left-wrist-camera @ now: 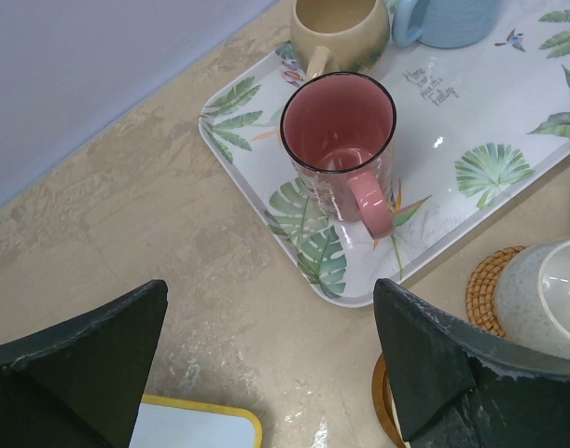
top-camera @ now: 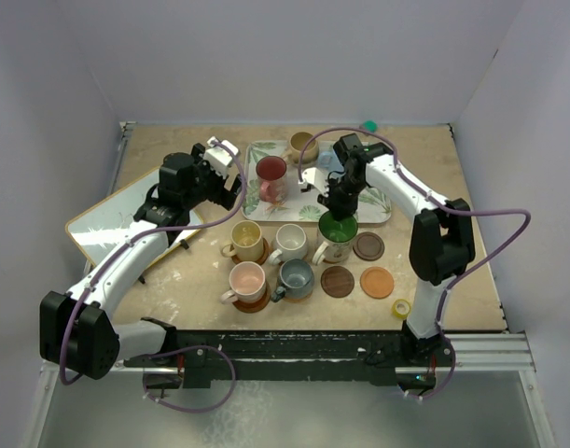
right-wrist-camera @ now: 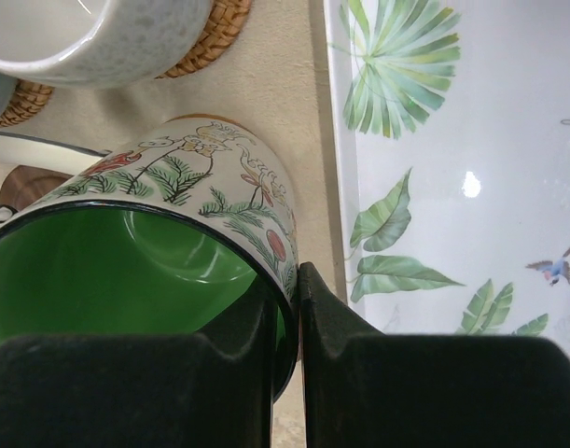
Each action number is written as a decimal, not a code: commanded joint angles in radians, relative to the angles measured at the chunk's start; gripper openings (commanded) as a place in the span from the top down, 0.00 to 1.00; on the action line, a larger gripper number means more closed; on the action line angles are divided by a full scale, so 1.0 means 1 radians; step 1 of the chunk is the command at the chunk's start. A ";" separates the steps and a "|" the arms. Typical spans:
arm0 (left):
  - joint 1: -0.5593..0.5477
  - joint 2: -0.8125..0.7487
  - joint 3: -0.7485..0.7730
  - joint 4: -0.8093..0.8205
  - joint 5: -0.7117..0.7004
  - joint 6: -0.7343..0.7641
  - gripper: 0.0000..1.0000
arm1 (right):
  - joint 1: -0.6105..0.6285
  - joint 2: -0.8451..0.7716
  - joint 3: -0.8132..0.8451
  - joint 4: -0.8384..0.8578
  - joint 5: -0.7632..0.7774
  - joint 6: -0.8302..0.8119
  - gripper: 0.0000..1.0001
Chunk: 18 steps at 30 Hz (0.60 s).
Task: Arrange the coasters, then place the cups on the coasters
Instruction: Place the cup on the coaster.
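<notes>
Tape roll (top-camera: 400,307): small, yellow, at the near right of the counter (top-camera: 173,289).
Loose coasters: an orange coaster (top-camera: 377,282) and a dark brown coaster (top-camera: 338,281) lie side by side. A second brown coaster (top-camera: 368,245) lies just behind them. All three are bare.
Front row: the pink cup (top-camera: 247,280) and the grey cup (top-camera: 296,277) each sit on a coaster.
Back row: the yellow cup (top-camera: 246,238) sits on a smooth wooden coaster and the white cup (top-camera: 291,241) on a woven one, with the green cup (top-camera: 338,235) to their right.
Right jaws: clenched on the green cup's rim, one finger inside and one outside. Whether a coaster lies under this cup cannot be told.
Board (top-camera: 117,219): white with a yellow edge, at the left of the counter.
Left jaws: spread wide and holding nothing, above bare counter beside the tray's near left corner.
Tray (top-camera: 257,149): leaf-printed. The dark red cup (left-wrist-camera: 345,140) stands near its front edge, with the tan cup (left-wrist-camera: 340,33) and the blue cup (left-wrist-camera: 448,14) behind.
</notes>
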 commanded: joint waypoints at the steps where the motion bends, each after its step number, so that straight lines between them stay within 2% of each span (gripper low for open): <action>1: -0.005 -0.006 -0.009 0.046 0.005 0.013 0.12 | 0.010 -0.035 0.071 -0.029 -0.060 -0.006 1.00; 18: -0.004 -0.008 -0.009 0.045 0.008 0.020 0.12 | 0.024 -0.060 0.021 0.012 -0.035 0.048 1.00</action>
